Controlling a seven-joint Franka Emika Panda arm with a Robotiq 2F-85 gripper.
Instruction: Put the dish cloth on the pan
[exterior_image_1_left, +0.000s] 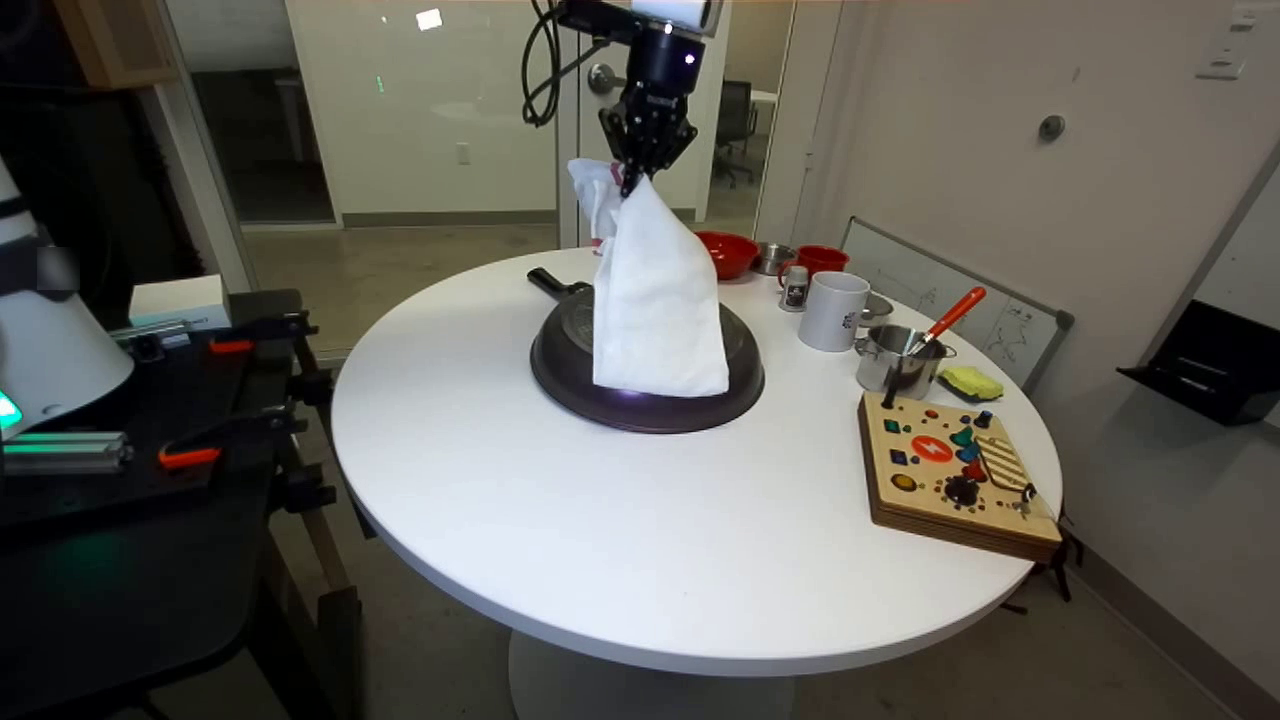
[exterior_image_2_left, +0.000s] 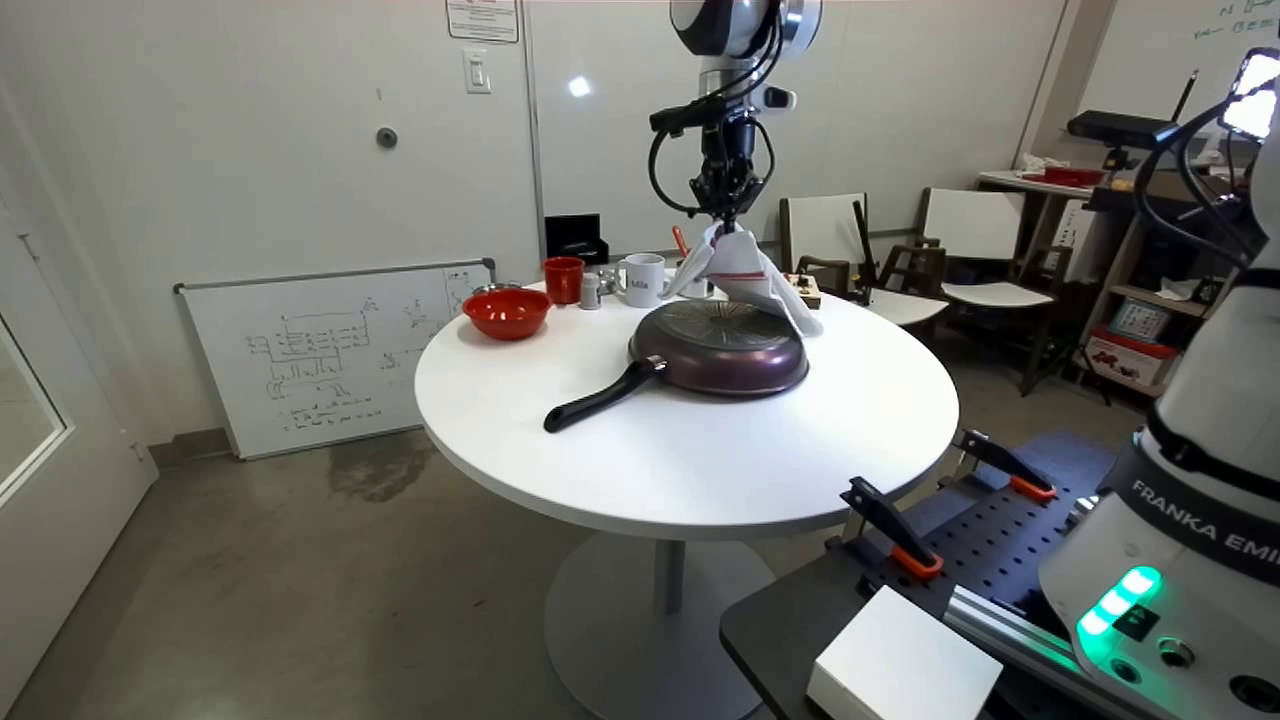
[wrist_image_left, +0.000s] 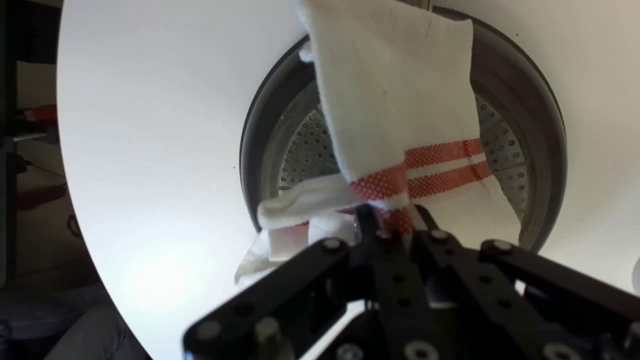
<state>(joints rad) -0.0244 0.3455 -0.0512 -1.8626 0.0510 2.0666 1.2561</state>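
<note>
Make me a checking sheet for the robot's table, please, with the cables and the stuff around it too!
Surface: round white table; spills: nothing seen.
Job things: red-striped white fabric dish cloth hangs over the upside-down dark round metal pan; contact unclear.
Clutter: includes red round bowl, white mug, shiny metal pot, flat wooden board with coloured knobs.
Gripper: black jointed gripper, pinching the cloth.
Cables: black cables loop beside the gripper.
Surroundings: rectangular framed whiteboard, leaning; white-backed chairs.
</note>
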